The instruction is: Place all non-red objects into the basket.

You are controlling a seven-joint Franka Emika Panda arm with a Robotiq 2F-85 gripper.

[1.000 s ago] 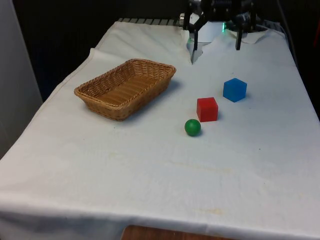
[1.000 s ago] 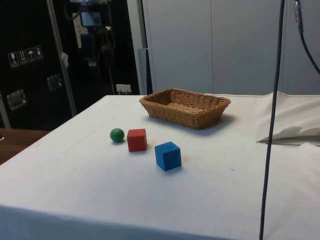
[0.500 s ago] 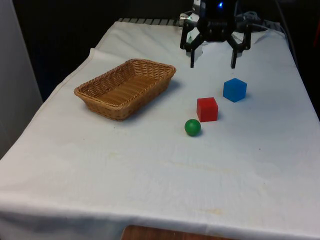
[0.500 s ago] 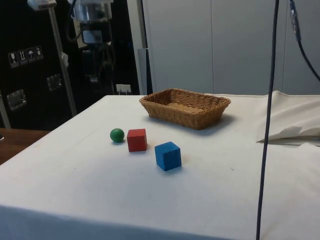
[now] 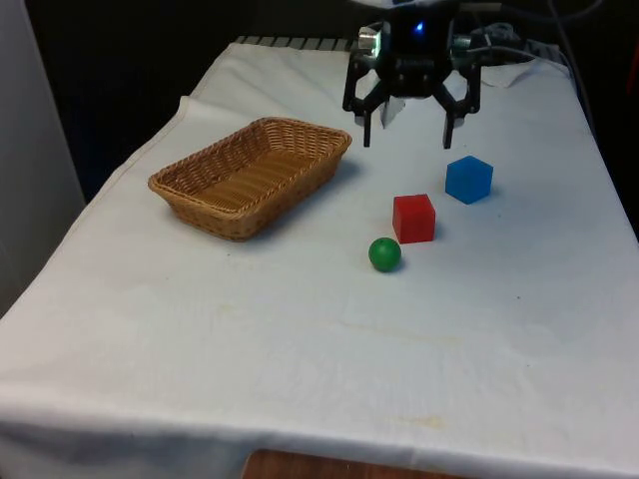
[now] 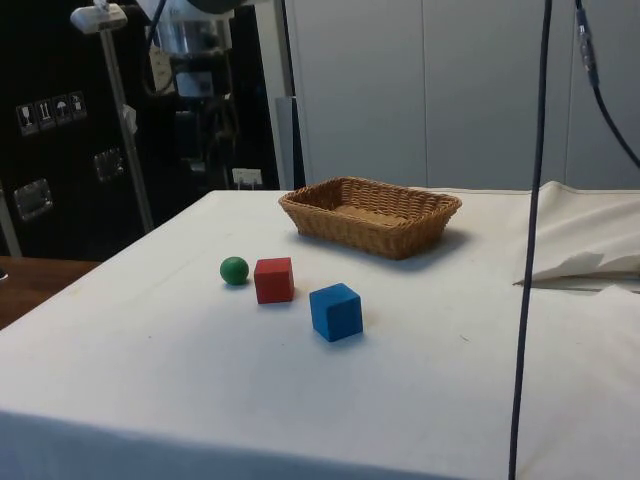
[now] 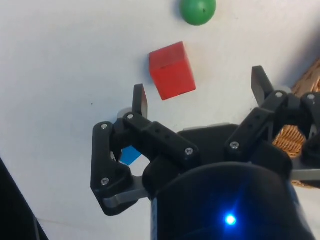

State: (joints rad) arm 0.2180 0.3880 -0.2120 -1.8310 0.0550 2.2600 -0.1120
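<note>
Above the white cloth-covered table (image 5: 300,339), the black two-finger gripper (image 5: 407,128) hangs in the air with its fingers (image 5: 365,128) spread wide and nothing between them. Taking the small red wooden cube (image 5: 413,218) as the landmark, the gripper sits beyond it toward the table's far end, clear of the cloth; the wrist view looks down past the spread fingers (image 7: 140,100) onto that same red cube (image 7: 171,70).

Just beside the red cube, toward the near edge and slightly to the front view's left, lies the small green ball (image 5: 384,253); the two look close but apart in the side view, where the ball (image 6: 234,269) sits next to the cube (image 6: 273,279). A blue wooden cube (image 5: 468,179) stands near the red cube on the front view's right and a little farther back, apart from it (image 6: 335,311). An oblong woven wicker basket (image 5: 250,176) rests well apart from the red cube on the front view's left, holding nothing inside (image 6: 370,214).
</note>
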